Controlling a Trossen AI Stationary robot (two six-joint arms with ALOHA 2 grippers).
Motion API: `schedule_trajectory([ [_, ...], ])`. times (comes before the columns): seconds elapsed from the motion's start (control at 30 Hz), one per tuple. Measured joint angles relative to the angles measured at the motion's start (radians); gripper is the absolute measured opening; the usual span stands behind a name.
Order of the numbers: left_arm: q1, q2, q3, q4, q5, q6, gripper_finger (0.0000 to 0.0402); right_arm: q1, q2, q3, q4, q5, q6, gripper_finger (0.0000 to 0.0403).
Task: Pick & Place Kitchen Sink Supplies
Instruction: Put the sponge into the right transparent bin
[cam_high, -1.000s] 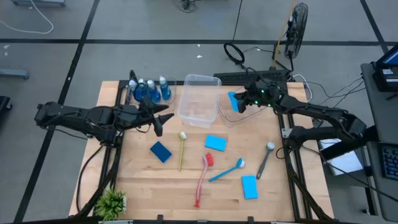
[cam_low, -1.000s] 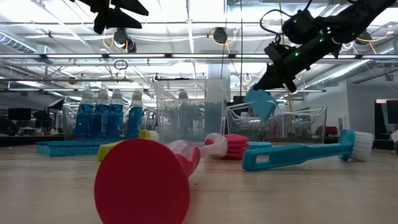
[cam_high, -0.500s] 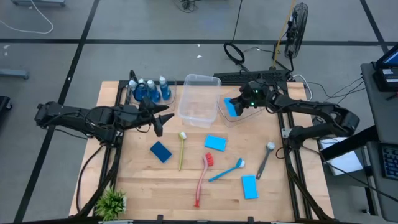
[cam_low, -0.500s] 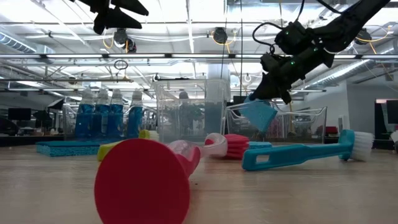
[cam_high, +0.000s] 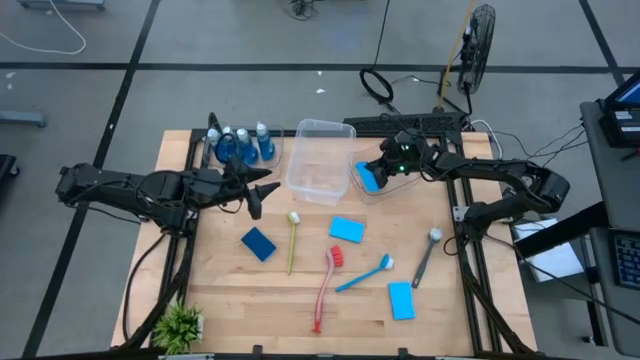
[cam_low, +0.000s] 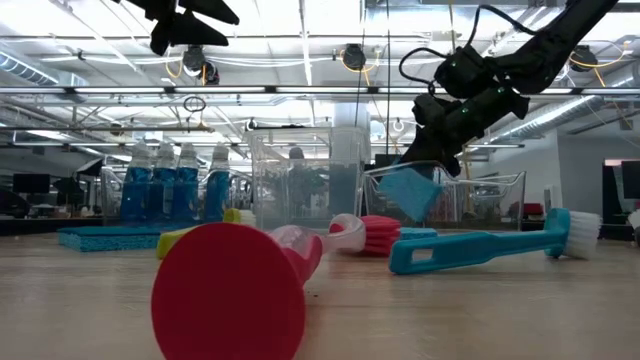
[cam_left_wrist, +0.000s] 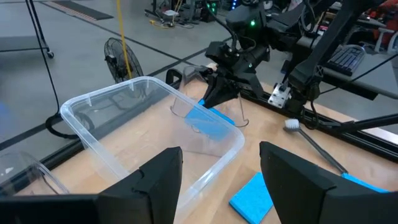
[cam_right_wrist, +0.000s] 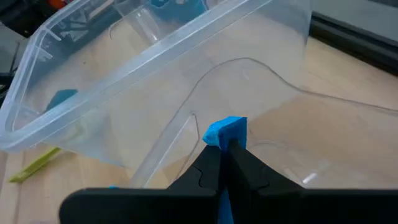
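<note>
The right gripper (cam_high: 377, 177) is clamped on a blue sponge (cam_high: 368, 177). It holds the sponge over the smaller clear tub (cam_high: 383, 188), which sits just to the right of the big clear tub (cam_high: 320, 160). In the low view the sponge (cam_low: 408, 192) hangs tilted in front of the small tub's wall, and you cannot tell if it touches the bottom. In the right wrist view the tight fingers (cam_right_wrist: 219, 163) pinch the edge of the sponge (cam_right_wrist: 226, 131).

The left gripper (cam_high: 262, 184) waits in the air just left of the big clear tub, with its fingers (cam_left_wrist: 291, 172) spread apart and nothing between them.

4 small bottles of blue liquid (cam_high: 241, 143) stand close together left of the big tub, at the far edge of the wooden tabletop (cam_high: 220, 285).

In front of the big tub lie the other things. A dark blue sponge (cam_high: 258, 243) is beside a yellow-green brush (cam_high: 292, 240). A light blue sponge (cam_high: 347, 229) lies next to the head of a red brush (cam_high: 326, 287). A blue brush (cam_high: 364, 273) lies just right of the red one. A grey brush (cam_high: 426, 255) lies farther right, with another light blue sponge (cam_high: 401, 300) near it.

A small green plant (cam_high: 179, 325) sits at the near left corner of the tabletop.
</note>
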Motion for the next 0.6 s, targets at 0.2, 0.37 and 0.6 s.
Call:
schedule_trajectory([
  [0.2, 0.0, 0.0, 0.0, 0.0, 0.0, 0.0, 0.0216, 0.0, 0.039, 0.0, 0.007, -0.02, 0.0, 0.0004],
  [0.37, 0.0, 0.0, 0.0, 0.0, 0.0, 0.0, 0.0216, 0.0, 0.056, 0.0, 0.012, -0.042, 0.0, 0.0004],
  [0.6, 0.0, 0.0, 0.0, -0.001, 0.0, 0.0, 0.0216, 0.0, 0.065, 0.0, 0.011, -0.043, 0.01, 0.0005],
])
